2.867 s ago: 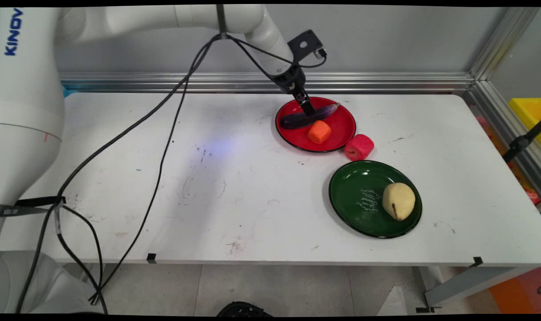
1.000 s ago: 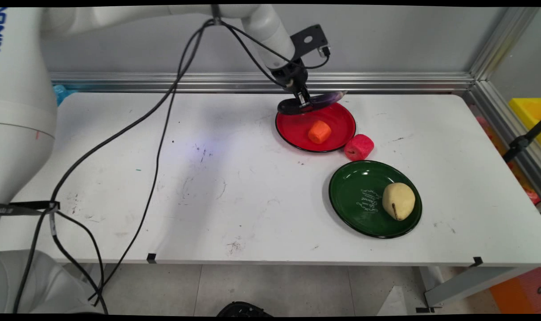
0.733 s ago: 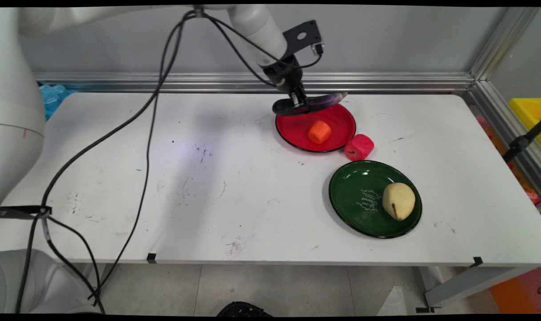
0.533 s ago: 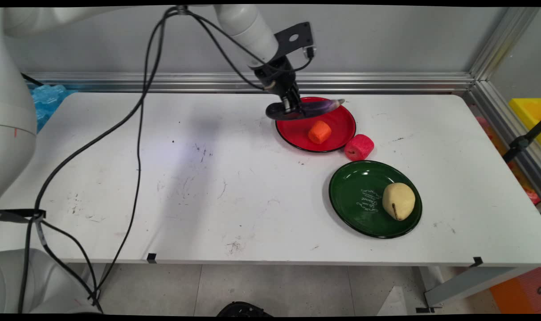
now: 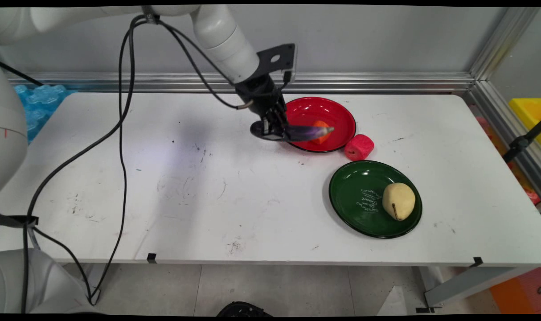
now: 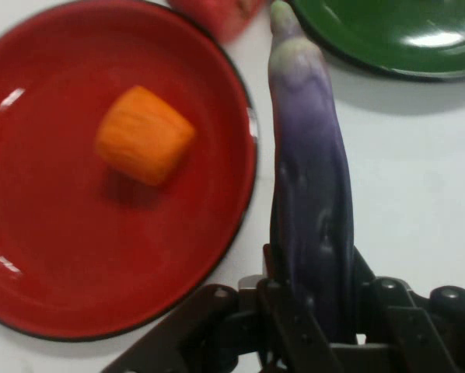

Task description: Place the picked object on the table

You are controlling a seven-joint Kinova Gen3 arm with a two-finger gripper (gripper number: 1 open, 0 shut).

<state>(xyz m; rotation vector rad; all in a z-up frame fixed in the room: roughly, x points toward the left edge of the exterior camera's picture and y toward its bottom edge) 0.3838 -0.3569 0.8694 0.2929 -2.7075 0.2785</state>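
My gripper (image 5: 270, 129) is shut on a long purple eggplant (image 5: 304, 132), held level in the air over the near-left rim of the red plate (image 5: 337, 113). In the hand view the eggplant (image 6: 310, 171) runs up from between my fingers (image 6: 291, 326), its pale tip pointing at the green plate (image 6: 388, 35). An orange chunk (image 6: 143, 134) lies on the red plate (image 6: 54, 256); in the main view the eggplant's tip partly covers this orange chunk (image 5: 320, 136).
A pink-red round piece (image 5: 358, 147) sits on the table just right of the red plate. The green plate (image 5: 357, 200) at the near right holds a yellow pear (image 5: 398, 201). Black cables (image 5: 123, 147) hang from the arm over the table's left half.
The eggplant has been lifted off the red plate. My gripper has carried it toward the left and the near side, from the plate's far rim to its near-left rim.
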